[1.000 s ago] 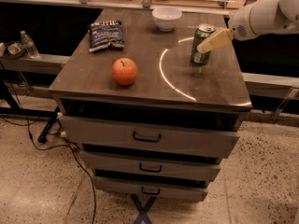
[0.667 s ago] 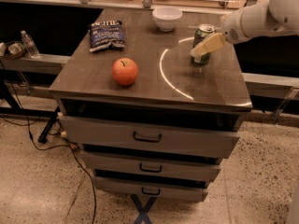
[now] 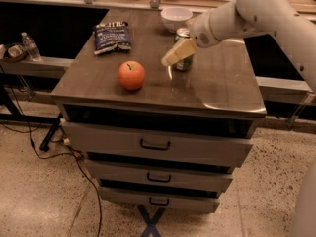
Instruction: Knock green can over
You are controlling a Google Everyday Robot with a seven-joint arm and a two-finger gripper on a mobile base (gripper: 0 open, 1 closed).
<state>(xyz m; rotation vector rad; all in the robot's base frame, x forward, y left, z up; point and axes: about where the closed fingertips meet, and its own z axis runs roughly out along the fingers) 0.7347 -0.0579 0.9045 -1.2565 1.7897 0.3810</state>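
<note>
We see a speckled floor, then a grey metal cabinet with a dark, glossy wood-grain top and three flat drawers with thin dark handles. A smooth white rounded arm comes in from top right over the cabinet's rear. A crinkly dark blue bag lies flat at rear left. A round white bowl sits at the rear middle. A red-orange apple, stem up, is near the front, left of centre. The can, green-mottled metal with a silver rim, stands upright just in front of the bowl, right of the apple. The gripper, a beige wedge shape, slants across the can's left front; it is open, but we cannot tell whether it touches. A small clear bottle stands on the left ledge.
</note>
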